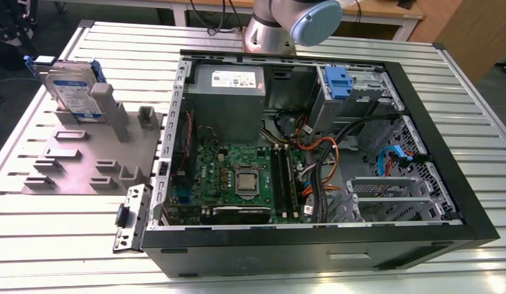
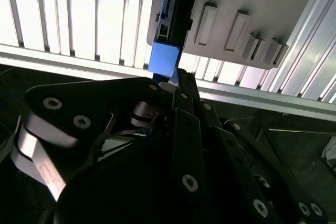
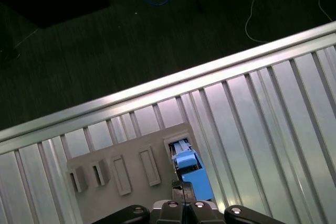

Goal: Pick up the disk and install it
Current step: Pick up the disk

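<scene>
The claw [image 3: 182,191] is clenched, tips together on nothing (so both wrist views suggest). Just beyond its tips the disk [image 3: 190,170] stands on edge in the grey holder [image 1: 81,153] on the table [image 1: 40,245], at the exterior view's far left, outside the computer case [image 1: 318,245].

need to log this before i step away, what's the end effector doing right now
End effector: closed, fingertips together, holding nothing; the disk stands in the grey holder.
</scene>
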{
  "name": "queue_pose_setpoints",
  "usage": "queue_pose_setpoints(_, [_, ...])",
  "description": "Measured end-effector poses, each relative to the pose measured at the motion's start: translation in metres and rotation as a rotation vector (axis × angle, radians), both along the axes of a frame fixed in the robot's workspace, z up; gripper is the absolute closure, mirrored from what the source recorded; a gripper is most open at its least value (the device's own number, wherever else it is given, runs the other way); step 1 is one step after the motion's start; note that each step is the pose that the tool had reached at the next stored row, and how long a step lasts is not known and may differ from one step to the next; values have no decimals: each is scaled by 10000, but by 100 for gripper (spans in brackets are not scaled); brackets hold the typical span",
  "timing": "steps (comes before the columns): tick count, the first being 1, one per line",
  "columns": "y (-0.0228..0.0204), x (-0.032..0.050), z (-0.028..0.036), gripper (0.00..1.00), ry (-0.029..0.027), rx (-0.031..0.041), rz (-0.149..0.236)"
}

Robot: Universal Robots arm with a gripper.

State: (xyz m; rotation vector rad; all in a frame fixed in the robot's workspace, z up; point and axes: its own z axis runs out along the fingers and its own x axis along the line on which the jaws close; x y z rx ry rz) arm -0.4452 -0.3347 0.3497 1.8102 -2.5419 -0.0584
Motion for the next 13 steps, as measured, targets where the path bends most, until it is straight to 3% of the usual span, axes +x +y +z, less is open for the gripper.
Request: queue_pose_setpoints(13, [0,0,-29,89,2,-1,1])
